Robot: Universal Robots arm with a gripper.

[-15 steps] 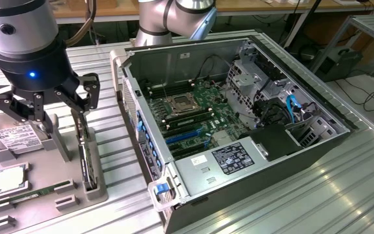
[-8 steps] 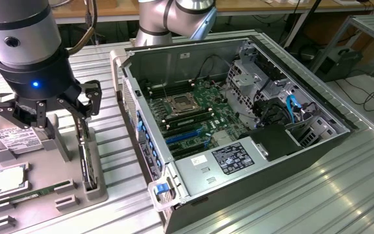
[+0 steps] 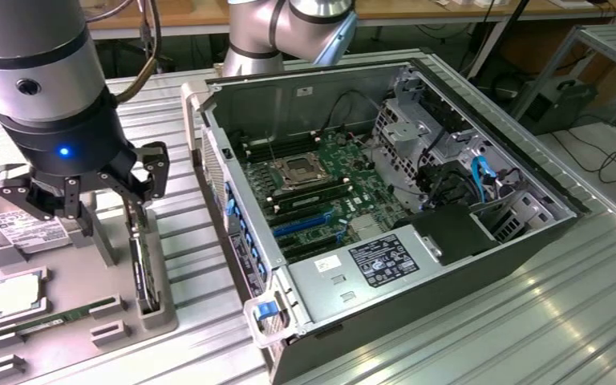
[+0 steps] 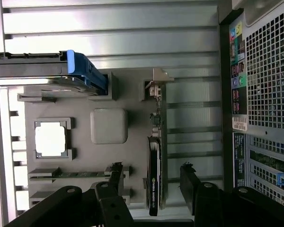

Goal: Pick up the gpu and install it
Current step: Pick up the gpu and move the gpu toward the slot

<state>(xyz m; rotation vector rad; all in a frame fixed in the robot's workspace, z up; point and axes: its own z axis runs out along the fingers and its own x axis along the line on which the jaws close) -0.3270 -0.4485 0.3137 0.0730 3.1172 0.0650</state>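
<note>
Standing edgewise in the gray tray [image 4: 83,156], the gpu [image 3: 145,273] sits below my released gripper [image 3: 99,204]; ribbed metal table [image 3: 480,337] underneath.

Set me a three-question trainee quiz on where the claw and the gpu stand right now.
1. True or false: the claw is shut on the gpu.
2. Where is the gpu? A: inside the computer case. B: standing on edge in the grey parts tray. C: lifted in the air.
3. Fill in: the computer case lies with its side panel ____.
Key: 1 false, the jaws stand open, one either side of the card; 2 B; 3 off.
</note>
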